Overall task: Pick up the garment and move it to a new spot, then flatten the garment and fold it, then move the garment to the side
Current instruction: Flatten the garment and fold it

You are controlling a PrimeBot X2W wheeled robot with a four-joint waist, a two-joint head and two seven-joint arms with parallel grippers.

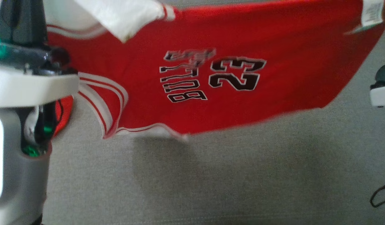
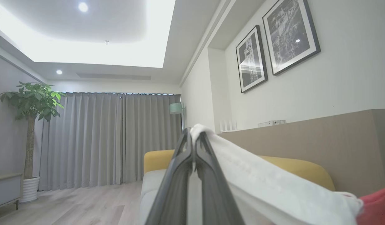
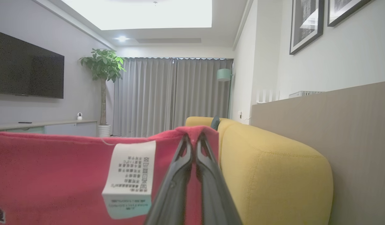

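The garment (image 1: 283,40) is a red jersey with white trim and black "BULLS 23" lettering. It hangs stretched out above the grey seat. In the left wrist view my left gripper (image 2: 194,137) is shut on a white part of the garment (image 2: 261,184), which drapes off to the right. In the right wrist view my right gripper (image 3: 194,140) is shut on the garment's red edge (image 3: 54,178), beside a white care label (image 3: 129,175). My left arm (image 1: 20,87) stands at the head view's left edge, my right arm (image 1: 381,90) at its right edge.
A grey sofa seat (image 1: 211,181) lies under the garment. A yellow backrest (image 3: 273,175) and a brown wall panel (image 3: 352,140) stand to the right. A dark cable (image 1: 380,193) loops at the head view's right edge. Farther off are curtains (image 2: 111,140) and a potted plant (image 2: 31,106).
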